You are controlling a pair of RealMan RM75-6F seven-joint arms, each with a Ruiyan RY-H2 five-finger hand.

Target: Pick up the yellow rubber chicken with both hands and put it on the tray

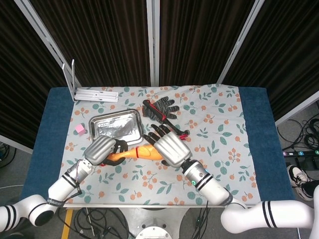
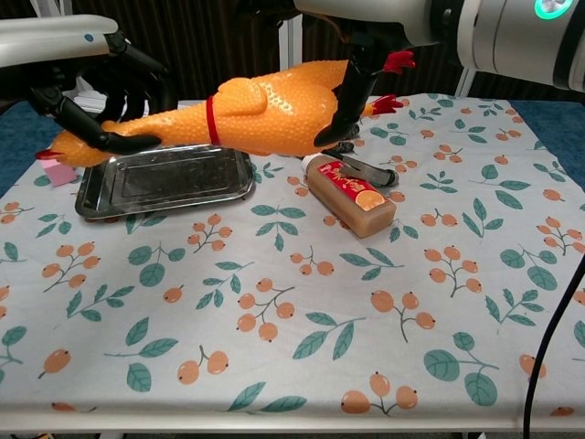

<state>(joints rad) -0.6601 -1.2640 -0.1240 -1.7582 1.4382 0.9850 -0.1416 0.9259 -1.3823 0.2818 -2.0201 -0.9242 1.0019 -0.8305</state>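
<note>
Above the table: yellow rubber chicken (image 2: pixel 247 114) aloft, left hand (image 2: pixel 87 82) grasping neck, right hand (image 2: pixel 366 46) clasping body. Tray (image 2: pixel 164 178) holds nothing.

Bright, even overhead light; soft shadows on the tabletop (image 2: pixel 302 302), glare on the tray (image 1: pixel 117 130), both views sharp.

One chicken (image 2: pixel 247 114), one tray (image 2: pixel 164 180), two hands
</note>
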